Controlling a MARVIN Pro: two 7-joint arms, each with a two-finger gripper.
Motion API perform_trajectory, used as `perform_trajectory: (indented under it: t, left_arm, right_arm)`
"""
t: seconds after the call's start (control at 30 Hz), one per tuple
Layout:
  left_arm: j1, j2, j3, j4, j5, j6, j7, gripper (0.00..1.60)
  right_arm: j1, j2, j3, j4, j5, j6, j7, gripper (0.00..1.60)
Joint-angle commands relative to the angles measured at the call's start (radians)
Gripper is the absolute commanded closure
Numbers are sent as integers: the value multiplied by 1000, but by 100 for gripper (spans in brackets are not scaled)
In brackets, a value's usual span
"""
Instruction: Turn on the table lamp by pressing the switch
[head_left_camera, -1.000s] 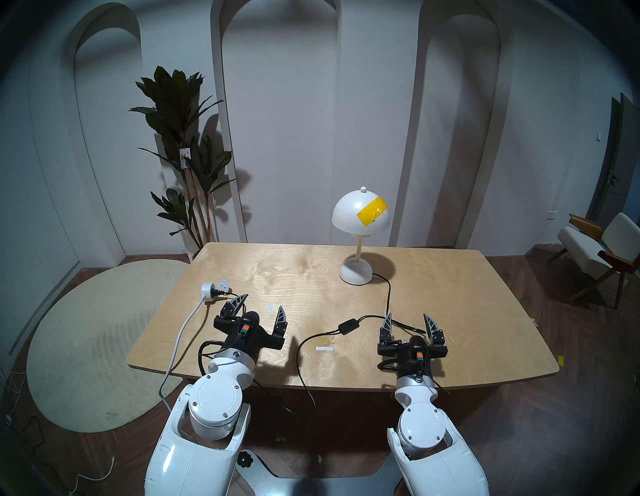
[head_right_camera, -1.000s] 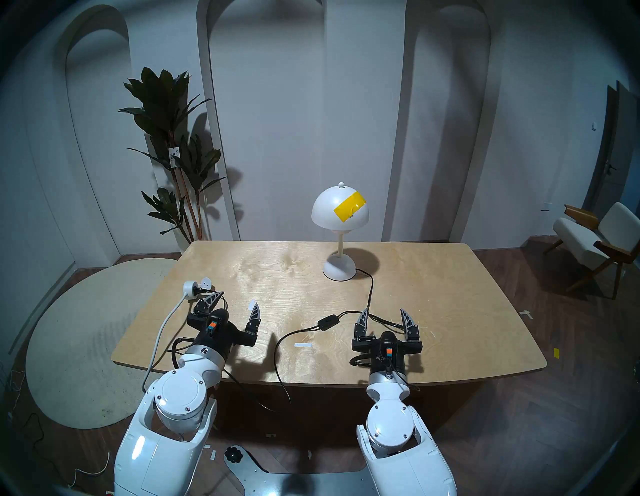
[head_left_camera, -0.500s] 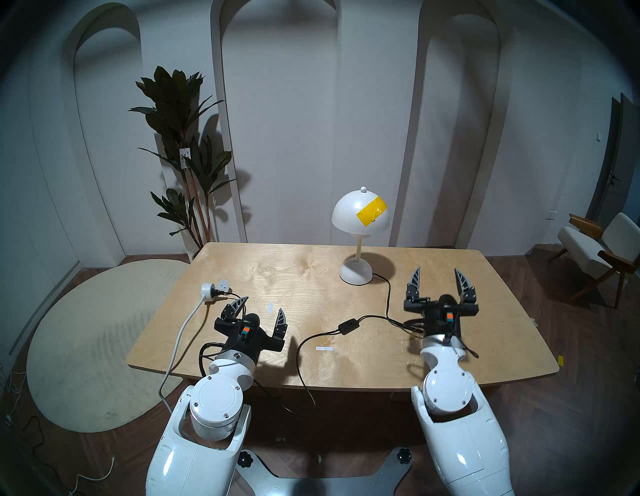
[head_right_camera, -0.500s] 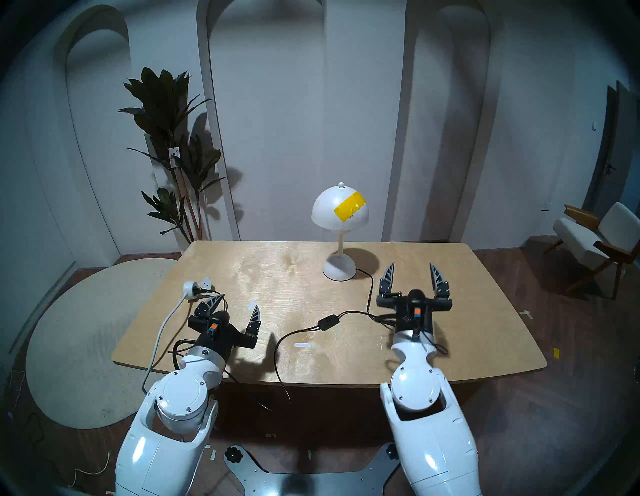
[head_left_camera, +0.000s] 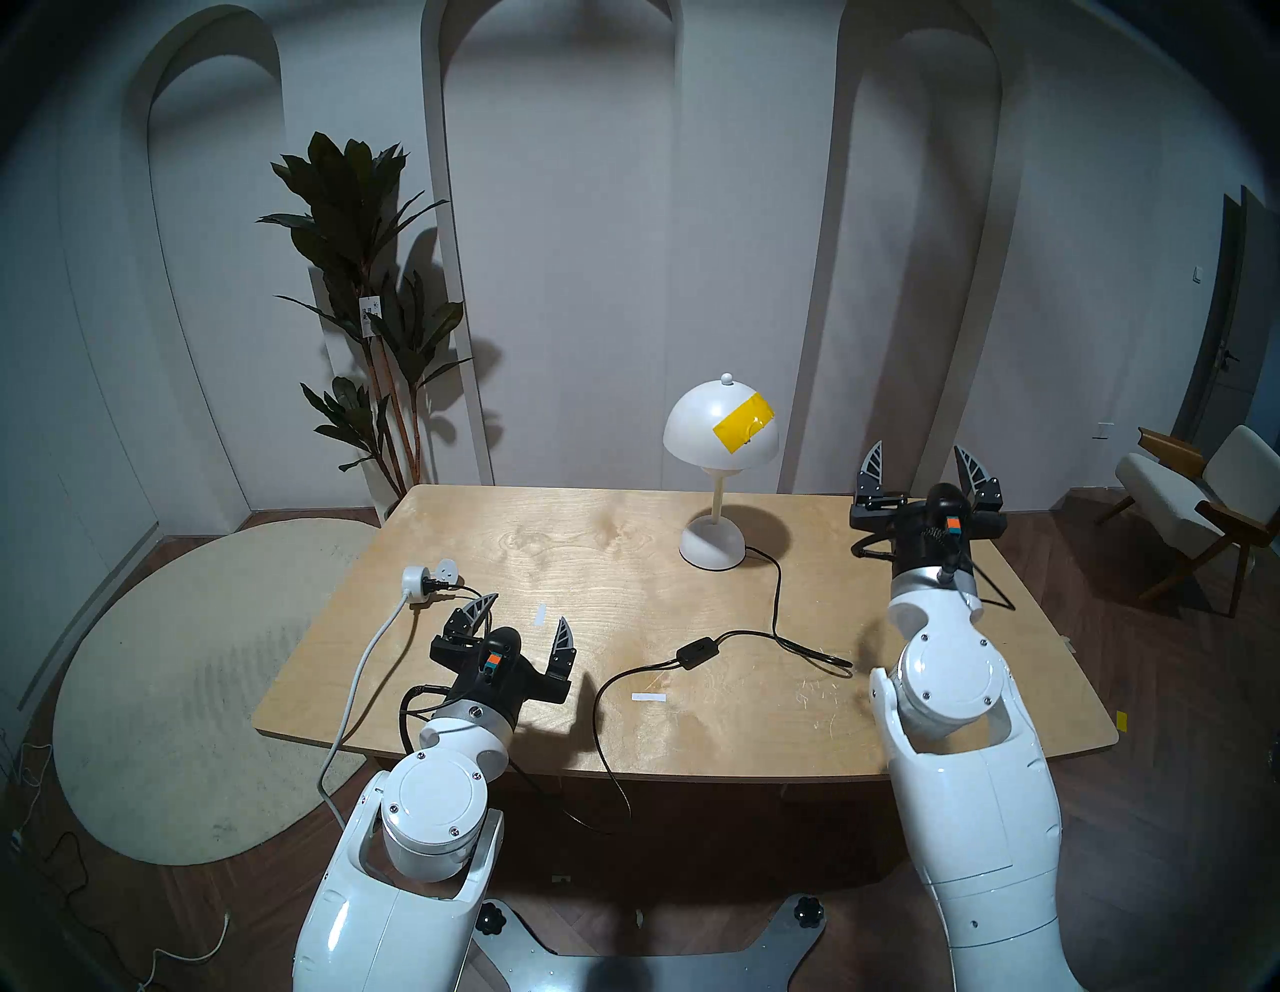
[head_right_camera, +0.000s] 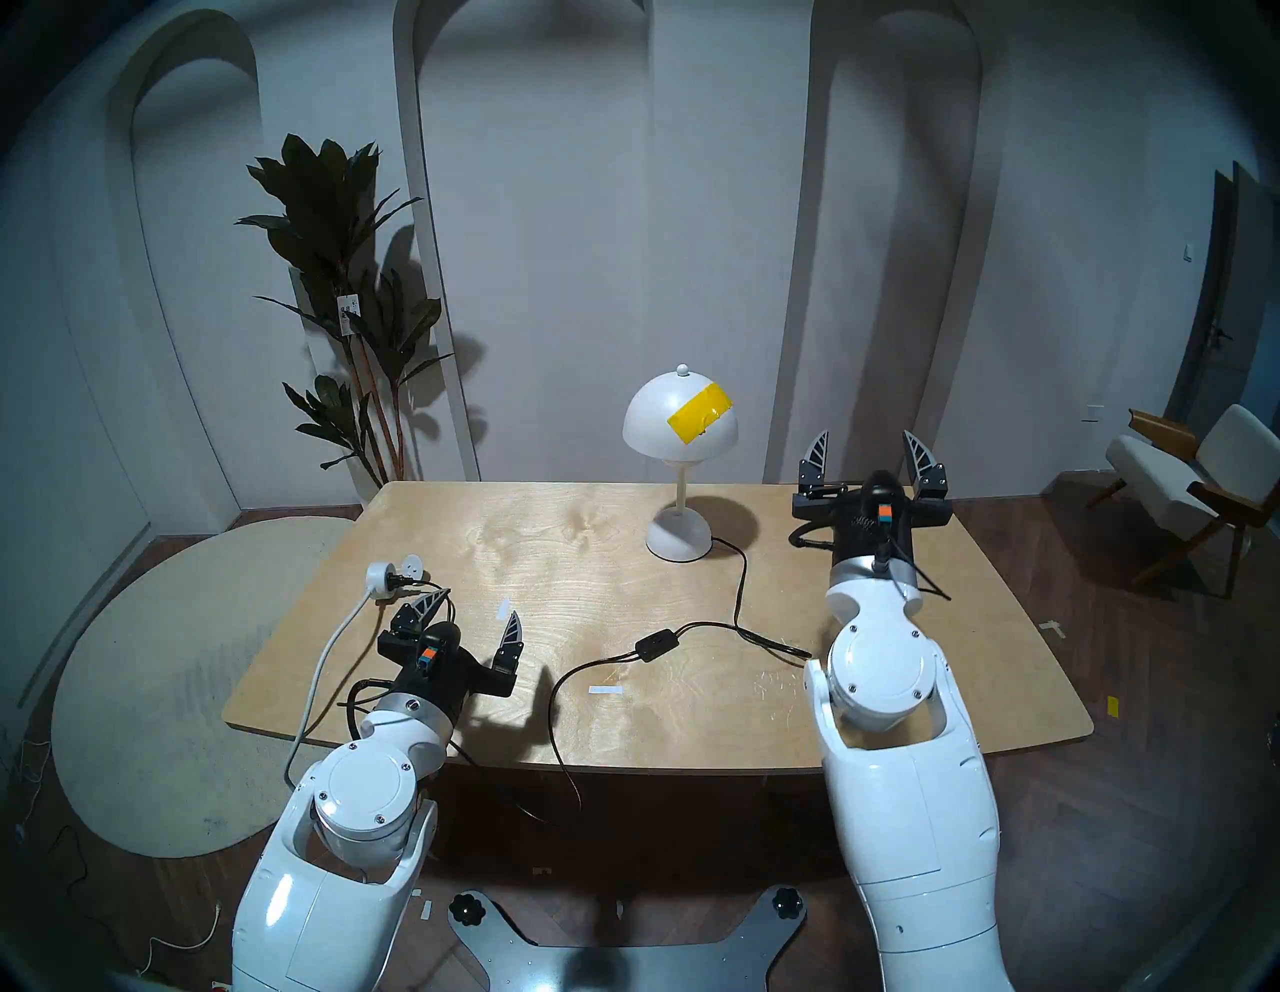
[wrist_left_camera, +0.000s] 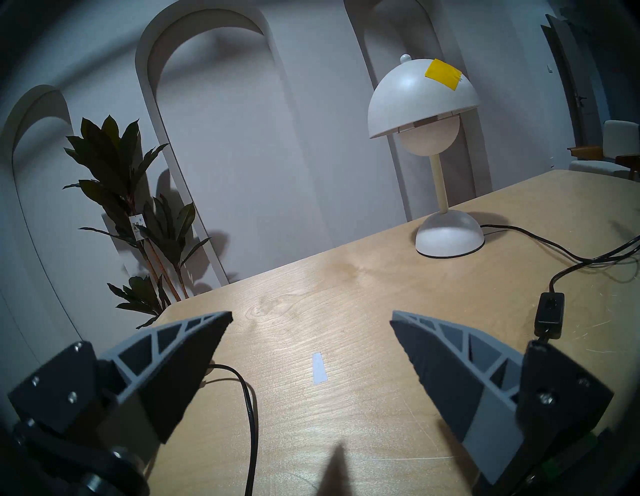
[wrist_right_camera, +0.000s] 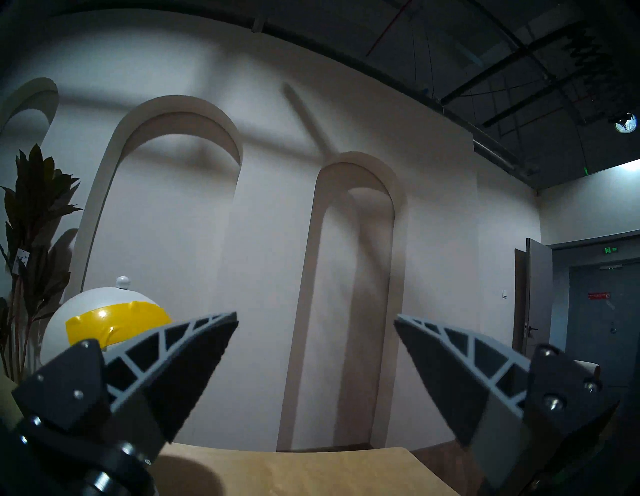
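Observation:
The white table lamp with yellow tape on its dome stands unlit at the back middle of the wooden table; it also shows in the left wrist view and the right wrist view. Its black cord runs forward to the small black switch, which lies flat on the table, also in the left wrist view. My right gripper is open and empty, raised high right of the lamp, far from the switch. My left gripper is open and empty, low over the table's left front.
A round white power socket with a grey cable lies at the table's left edge. Two white tape strips are stuck on the table. A potted plant stands behind the left corner, a chair at the far right.
My right arm has risen and moved away from the table's front, from just right of the switch to up beside the lamp. The left arm, lamp and switch have not moved.

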Motion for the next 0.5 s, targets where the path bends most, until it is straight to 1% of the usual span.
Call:
perform_trajectory:
  t: [0.0,0.13,0.17,0.2,0.23,0.27,0.47]
  left_arm:
    - [-14,2,10,-24,13,-4,2,0]
    - [-16,5,21,-25,32,0,4,0]
    - [-19,9,26,-26,44,1,5,0]
    - [-21,9,29,-27,48,2,6,0]
    - [-21,9,29,-27,48,2,6,0]
    - [-23,9,32,-28,53,4,6,0]
    - [-41,17,54,-28,93,16,11,0]
  right_arm:
    - [112,21,33,-20,54,113,38,0]
    - [159,24,39,-3,91,187,51,0]
    - [218,17,38,34,97,218,52,0]
    - [176,28,39,3,105,219,55,0]
    - [176,28,39,3,105,219,55,0]
    - [196,28,39,15,110,237,56,0]
    - [249,30,36,46,130,299,57,0]
